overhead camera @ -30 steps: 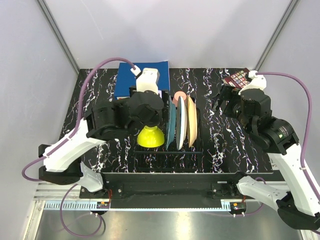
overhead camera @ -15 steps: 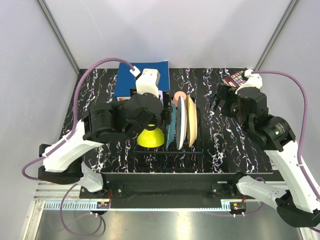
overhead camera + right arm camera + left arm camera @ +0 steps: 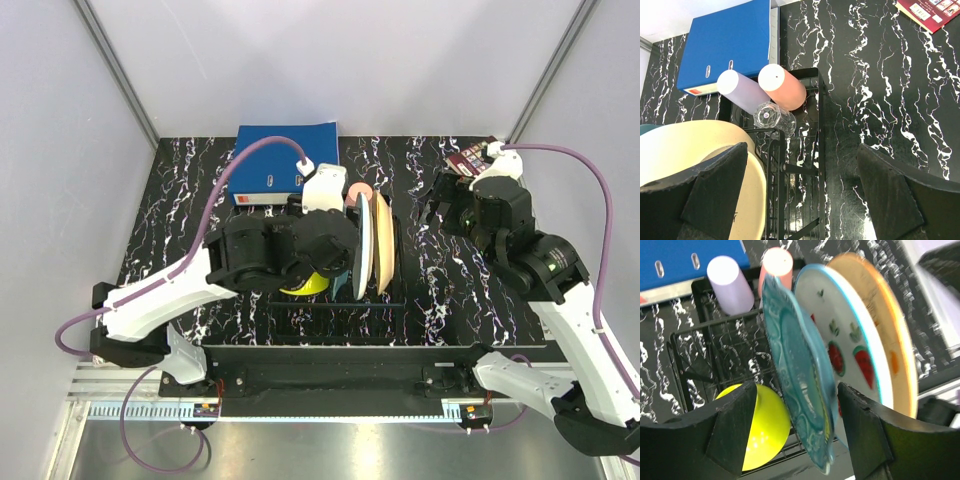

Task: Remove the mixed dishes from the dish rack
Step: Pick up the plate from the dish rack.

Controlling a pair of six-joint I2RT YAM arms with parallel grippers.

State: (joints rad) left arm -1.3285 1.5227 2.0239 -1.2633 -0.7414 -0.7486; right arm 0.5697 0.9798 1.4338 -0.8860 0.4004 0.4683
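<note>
Left claw was down over the dish rack with its fingers apart, one on each side of the teal plate. That plate stood on edge in the bars. I couldn't see either finger actually pressing on it, so I'd call it straddled, not clamped.

The yellow bowl sat in the rack just left of the teal plate, right up against the claw's left finger. To the right of the teal one came the white watermelon-print plate, then the peach plate. All three were upright and packed close.

At the rack's far end the lilac cup and the salmon-pink cup were side by side, with the clear glass just in front of them.

Right claw hung above the worktop off to the rack's right, fingers spread wide with nothing between them. The blue binder lay flat behind the rack, and a red booklet was in the far right corner.
</note>
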